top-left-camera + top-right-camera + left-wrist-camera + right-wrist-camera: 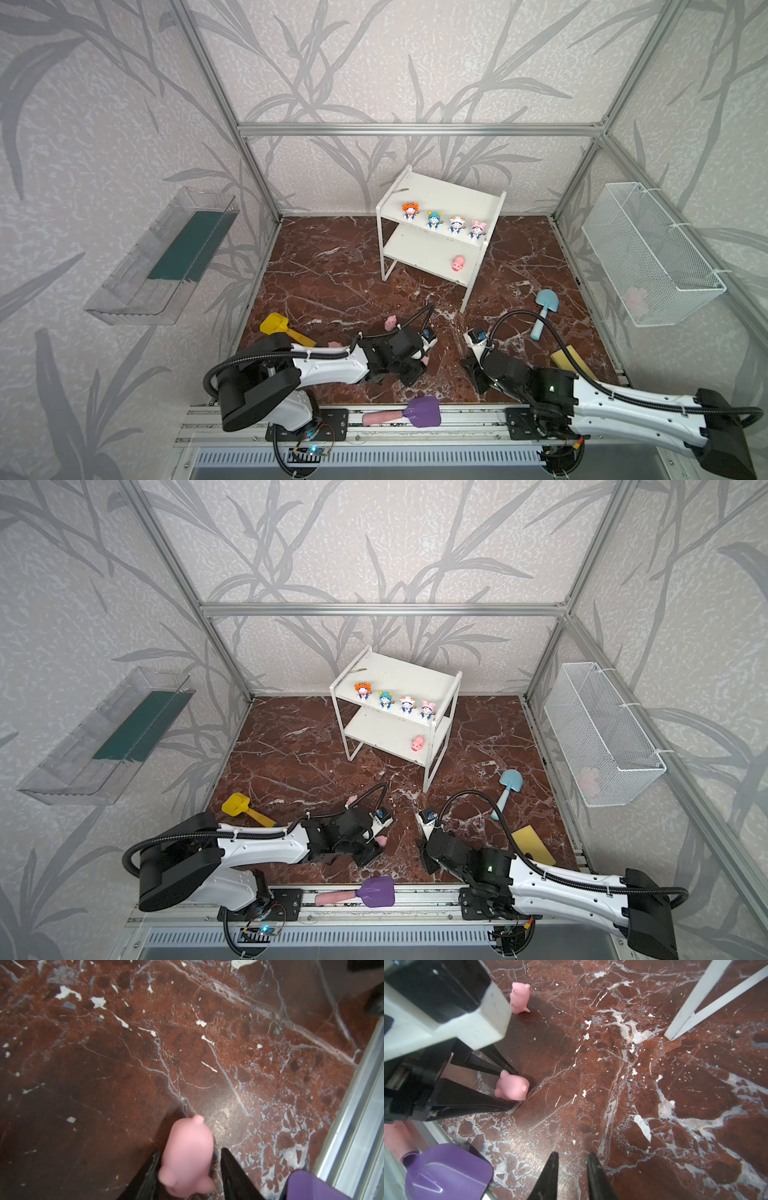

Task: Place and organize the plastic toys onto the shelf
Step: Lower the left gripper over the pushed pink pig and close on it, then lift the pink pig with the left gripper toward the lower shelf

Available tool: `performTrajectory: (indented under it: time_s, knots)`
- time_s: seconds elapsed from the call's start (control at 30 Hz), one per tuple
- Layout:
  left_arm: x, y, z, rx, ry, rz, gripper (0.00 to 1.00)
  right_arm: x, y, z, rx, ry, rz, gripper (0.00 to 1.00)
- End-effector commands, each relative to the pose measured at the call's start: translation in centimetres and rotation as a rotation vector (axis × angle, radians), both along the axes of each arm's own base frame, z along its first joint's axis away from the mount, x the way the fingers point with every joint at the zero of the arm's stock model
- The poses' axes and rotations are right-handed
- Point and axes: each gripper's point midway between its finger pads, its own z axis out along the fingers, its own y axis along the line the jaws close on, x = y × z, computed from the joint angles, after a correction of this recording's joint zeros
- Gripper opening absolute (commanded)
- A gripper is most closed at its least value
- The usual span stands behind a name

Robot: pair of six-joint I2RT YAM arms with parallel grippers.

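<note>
The pig [512, 1087] lies on the marble [654, 1084], in the lower middle of both top views, bracketed by the left gripper [513, 1090]. Its long axis runs along the fingers [481, 1105], with one rounded end poking out past the tips, so the pads face its flanks. In the right wrist view both fingers seem to touch it. In the left wrist view a sliver of floor shows beside one finger and the pig is blurred, so we cannot tell whether it is pinched or only fenced in. It appears to rest on the floor.

The right gripper [573, 1155] sits just right of the left one in the top views, its fingers a little apart with nothing between them. The left arm is plainly the nearer.

From the pig, the shelf [440, 189] stands up and to the right, at the centre of the frame, its open front toward the arms. We judge that the coming move turns on that diagonal: lift, then carry to the lower board [415, 253]. There a shelved pig [458, 263] holds the right end and the rest is bare. Four figurines [434, 219] line the top. A loose pig [390, 322] waits just above the left gripper.
</note>
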Motion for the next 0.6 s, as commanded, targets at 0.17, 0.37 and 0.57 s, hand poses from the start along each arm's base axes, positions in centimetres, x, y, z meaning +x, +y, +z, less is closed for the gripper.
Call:
performTrajectory:
  time_s: [0.17,0.37,0.57]
  knots:
    - [0.3,0.6,2.3,0.003,-0.057,-0.004,0.37,0.1,0.5,1.4,-0.002,-0.037,0.046,0.50]
    - [1.3,0.5,5.2,-0.026,-0.124,0.017,0.37,-0.2,0.6,2.7,0.014,-0.064,0.080,0.67]
    - [4.7,0.4,10.1,-0.071,-0.290,0.122,0.34,-0.3,-0.4,3.9,0.017,-0.087,0.077,0.74]
